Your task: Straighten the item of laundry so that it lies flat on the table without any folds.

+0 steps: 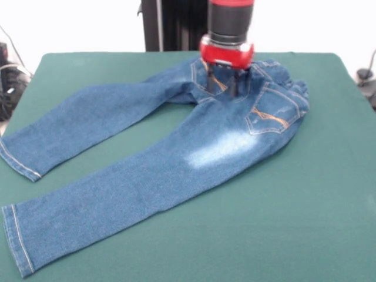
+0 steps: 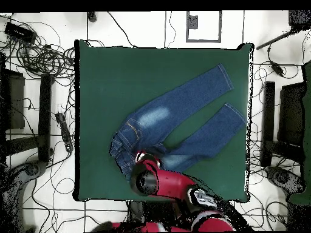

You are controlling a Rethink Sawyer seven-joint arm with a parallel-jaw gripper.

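Already down at jeans (image 1: pixel 176 147) seat, 12 o'clock on tabletop (image 1: pixel 317 223); tool (image 1: pixel 227 84) open at denim betw. pockets. Legs fanned toward 8. Risk: waistband bunched, a thin grip could slip or drag in new folds.

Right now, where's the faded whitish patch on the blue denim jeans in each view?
Front view: faded whitish patch sits just right of centre, on the seat below the red gripper.
Overhead view: patch lies centre, above the gripper.
Shared landmark: the orange-stitched back pocket beside it.
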